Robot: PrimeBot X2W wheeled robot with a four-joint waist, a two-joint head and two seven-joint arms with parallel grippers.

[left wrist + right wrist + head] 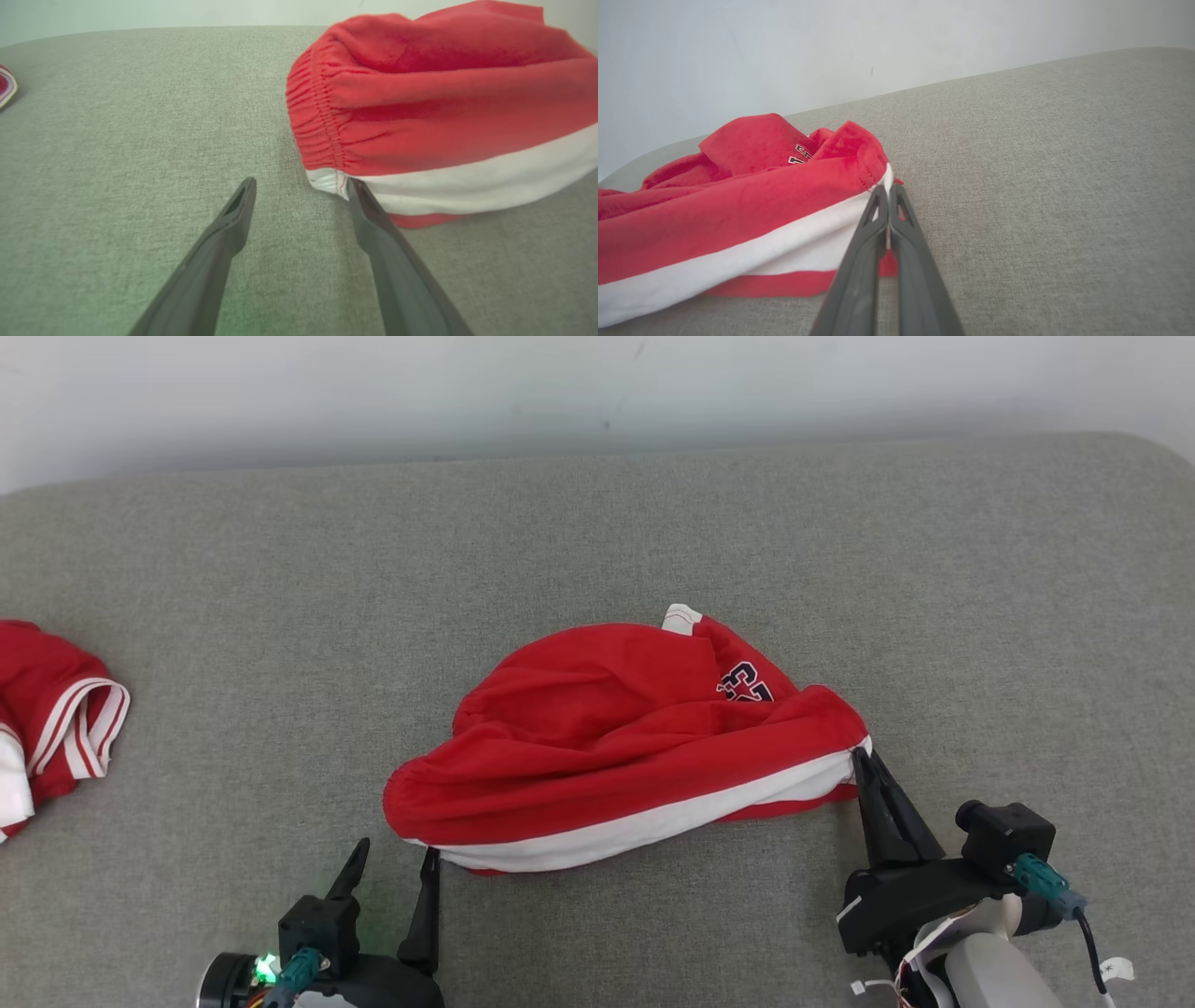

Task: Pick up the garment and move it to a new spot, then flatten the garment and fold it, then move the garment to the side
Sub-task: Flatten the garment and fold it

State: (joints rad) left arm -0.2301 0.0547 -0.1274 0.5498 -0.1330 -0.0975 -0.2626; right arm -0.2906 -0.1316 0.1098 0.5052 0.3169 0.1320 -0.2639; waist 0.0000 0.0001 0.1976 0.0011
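At the bench's [233, 569] left edge lies another red-and-white piece of clothing [51, 719]. The left hand [397, 849] stands wide, holding nothing, one finger touching the garment's [616, 737] gathered left end. The garment sits bunched near the middle of the front edge, neither flattened nor folded. The right hand [864, 761] is pinched tight on its right end, at the white stripe. I'd say flattening is only starting, with folding and moving aside left to do. Grey woven cloth covers the bench, and a pale wall [560, 383] stands behind.

Garment [597, 728] red, white stripe; surface [280, 616] grey; fingers [224, 242] dark.
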